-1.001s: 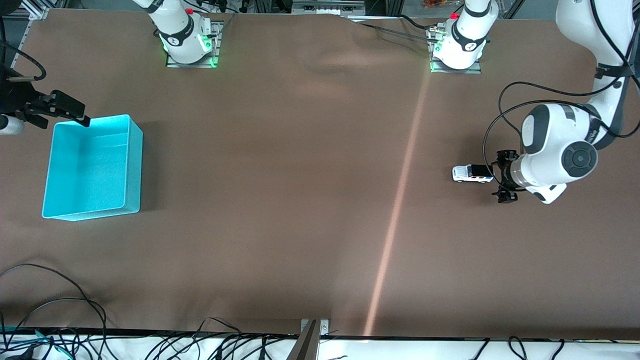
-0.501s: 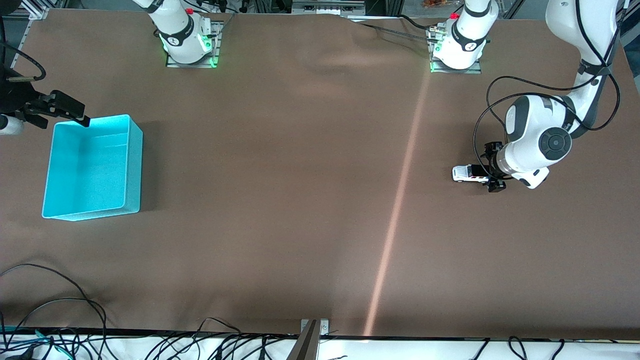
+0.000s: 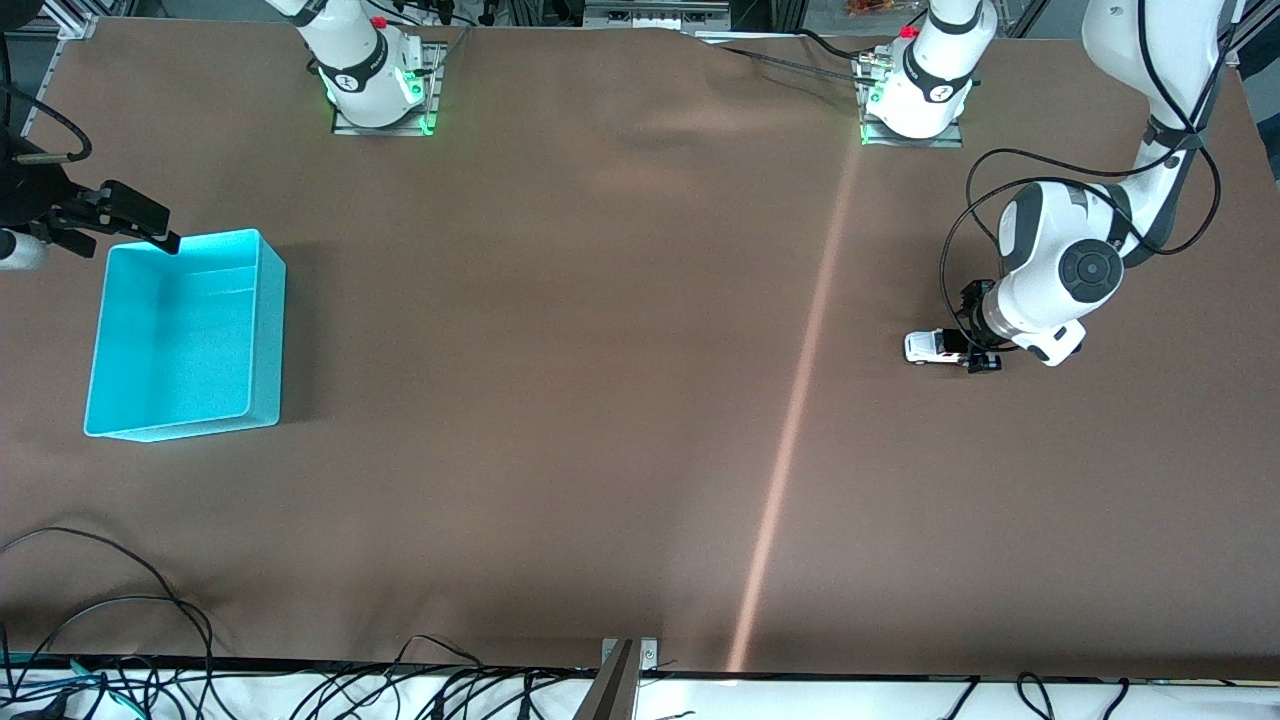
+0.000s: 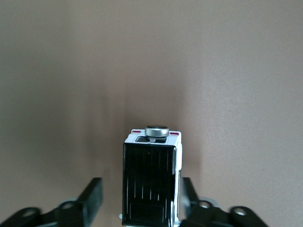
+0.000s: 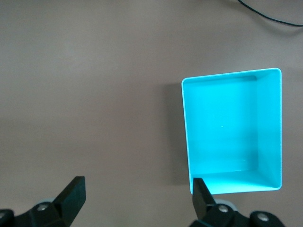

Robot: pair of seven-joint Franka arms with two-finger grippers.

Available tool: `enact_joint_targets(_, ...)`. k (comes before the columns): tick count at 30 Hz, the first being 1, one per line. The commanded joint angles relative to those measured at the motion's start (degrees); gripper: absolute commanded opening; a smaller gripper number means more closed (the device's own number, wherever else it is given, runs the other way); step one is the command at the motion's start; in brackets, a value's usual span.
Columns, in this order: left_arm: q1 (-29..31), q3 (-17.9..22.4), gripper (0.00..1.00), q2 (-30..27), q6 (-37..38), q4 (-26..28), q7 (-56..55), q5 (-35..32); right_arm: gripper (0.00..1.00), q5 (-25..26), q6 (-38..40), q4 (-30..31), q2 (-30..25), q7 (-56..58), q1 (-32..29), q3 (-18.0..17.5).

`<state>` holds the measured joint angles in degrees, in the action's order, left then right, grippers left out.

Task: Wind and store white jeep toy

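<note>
White jeep toy [image 3: 930,347] sits on table [image 3: 600,400] toward left arm's end. Left gripper [image 3: 975,345] low around it, fingers [image 4: 92,201] apart, one each side. Right gripper [image 3: 130,222] waits over bin [image 3: 270,330] corner, fingers spread.

The white jeep toy [image 3: 930,347] stands upright on its wheels on the brown surface [image 3: 600,400], toward the left arm's end. It is small and boxy, with a white body, a black roof [image 4: 150,182], dark windows and red marks at one end. A round silver knob [image 4: 156,131] sticks up at that end. The left claw [image 4: 142,201] straddles it, one finger on either side.
</note>
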<state>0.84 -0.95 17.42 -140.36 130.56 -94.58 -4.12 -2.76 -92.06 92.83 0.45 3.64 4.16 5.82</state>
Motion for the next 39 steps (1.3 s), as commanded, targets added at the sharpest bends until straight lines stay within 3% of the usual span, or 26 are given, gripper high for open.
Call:
enact_joint_targets(1, -0.40, -0.01, 0.27, -1.60, -0.44, 1.01, -1.83, -1.68, 1.00, 0.04, 1.10, -1.51, 0.61, 0.67, 0.05, 0.16)
enact_joint_targets(4, -0.40, -0.01, 0.16, -1.60, -0.35, 0.92, -1.75, -1.68, 1.00, 0.04, 1.10, -1.51, 0.61, 0.67, -0.03, 0.16)
enact_joint_targets(9, -1.80, -1.06, 0.16, -2.04, 1.40, -0.30, -1.92, -3.70, 1.00, 0.04, 1.10, -1.51, 0.61, 0.67, 0.05, 0.16)
enact_joint_targets(16, -5.14, -1.42, 0.16, -1.60, 7.82, -7.16, -7.37, -4.50, 1.00, 0.04, 1.01, -1.51, 0.61, 0.67, -0.03, 0.16)
enact_joint_targets(26, -12.00, -2.56, 0.16, 0.33, 7.38, -7.34, -18.79, -4.06, 1.00, 0.04, 1.10, -1.51, 0.61, 0.67, -0.03, 0.16)
enact_joint_targets(33, -17.27, -3.00, 0.16, 4.02, 7.38, -11.03, -26.26, -3.62, 1.00, 0.04, 1.10, -1.51, 0.61, 0.67, -0.12, 0.16)
enact_joint_targets(39, -18.25, -4.05, 0.16, 6.84, 7.03, -12.70, -28.47, -3.53, 1.00, 0.04, 1.10, -1.51, 0.61, 0.67, -0.12, 0.16)
